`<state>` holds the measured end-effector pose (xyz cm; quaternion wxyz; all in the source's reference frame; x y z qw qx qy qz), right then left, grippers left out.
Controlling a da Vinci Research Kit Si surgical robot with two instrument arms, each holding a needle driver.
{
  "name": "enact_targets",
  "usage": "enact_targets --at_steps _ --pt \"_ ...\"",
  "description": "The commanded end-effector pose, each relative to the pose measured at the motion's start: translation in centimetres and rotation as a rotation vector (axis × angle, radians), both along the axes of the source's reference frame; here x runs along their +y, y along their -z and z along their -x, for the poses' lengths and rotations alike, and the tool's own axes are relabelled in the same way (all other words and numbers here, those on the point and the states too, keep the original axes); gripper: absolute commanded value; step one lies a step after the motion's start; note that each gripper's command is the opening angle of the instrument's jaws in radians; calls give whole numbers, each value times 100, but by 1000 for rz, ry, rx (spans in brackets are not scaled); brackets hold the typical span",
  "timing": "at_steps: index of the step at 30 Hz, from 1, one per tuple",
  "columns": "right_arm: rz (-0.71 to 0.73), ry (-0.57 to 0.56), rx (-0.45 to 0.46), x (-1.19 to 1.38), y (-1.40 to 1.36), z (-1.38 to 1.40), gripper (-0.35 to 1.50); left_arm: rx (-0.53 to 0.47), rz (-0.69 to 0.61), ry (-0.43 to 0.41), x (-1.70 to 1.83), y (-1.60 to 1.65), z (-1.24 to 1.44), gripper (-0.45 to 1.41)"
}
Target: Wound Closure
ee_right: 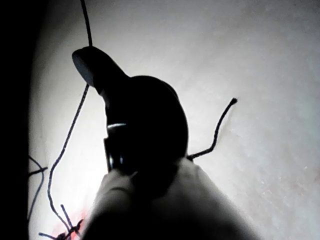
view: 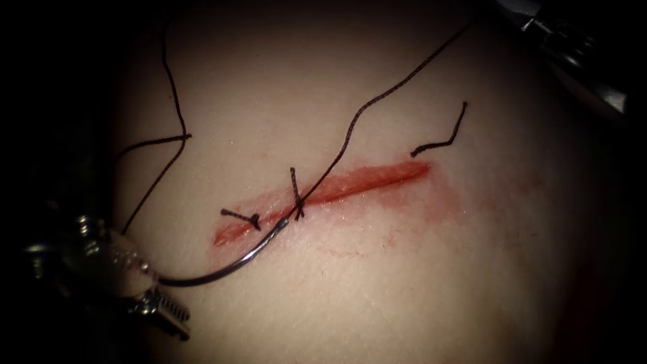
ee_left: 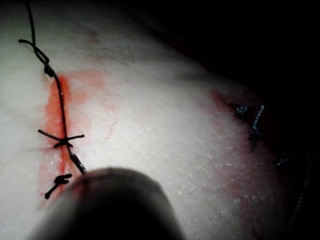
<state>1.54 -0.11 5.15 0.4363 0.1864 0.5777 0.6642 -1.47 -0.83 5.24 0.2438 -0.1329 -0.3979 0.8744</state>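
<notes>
My left tool (view: 162, 290) sits at the lower left of the tissue (view: 404, 269), jaws open around the curved needle (view: 229, 266) near its pointed end. The needle arcs up and right over the skin, left of the cut (view: 364, 178). Its tail ends beside a tied stitch (view: 295, 192), and it is not in the tissue. From the tail the thread (view: 364, 111) runs to the upper right. The left wrist view has the needle's tail (ee_left: 77, 162) and the thread (ee_left: 60, 100) along the cut. My right tool (view: 566, 47) hangs at the upper right; the thread (ee_right: 70, 135) passes its tip (ee_right: 82, 60).
A second stitch (view: 246, 218) sits near the cut's left end. A cut thread end (view: 441, 140) lies above its right end. More thread (view: 176, 101) loops down the upper left toward my left tool. Red fluid (view: 438, 202) stains the skin below the cut.
</notes>
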Motion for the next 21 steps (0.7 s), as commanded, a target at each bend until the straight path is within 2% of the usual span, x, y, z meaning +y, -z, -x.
enact_targets --at_steps 1,2,3,4,5,6,9,13,15,19,21 --pt "3 1 2 1 -3 -9 -35 -11 23 25 10 2 8 31" --pt "3 1 2 1 -3 -9 -35 -17 54 42 17 3 10 37" --pt "4 1 2 1 -3 -10 -35 -60 130 30 27 1 12 62" --pt "4 1 2 1 -3 -10 -35 -60 130 30 27 1 12 62" --pt "5 0 2 0 -3 -10 -35 -76 172 20 35 -7 10 77" --pt "5 0 1 -1 -4 -10 -35 -74 175 17 36 -11 8 81" --pt "6 0 1 -2 -3 -11 -35 -64 199 17 37 -20 2 86" --pt "6 -1 0 -3 -3 -12 -35 -2 245 -4 39 -38 -3 86" --pt "6 -2 0 -4 -3 -13 -35 8 266 -53 29 -51 -2 93" --pt "5 -2 0 -4 -2 -13 -35 16 218 -85 8 -65 0 93" --pt "5 -2 0 -3 -1 -13 -35 3 204 -132 -3 -73 3 88"
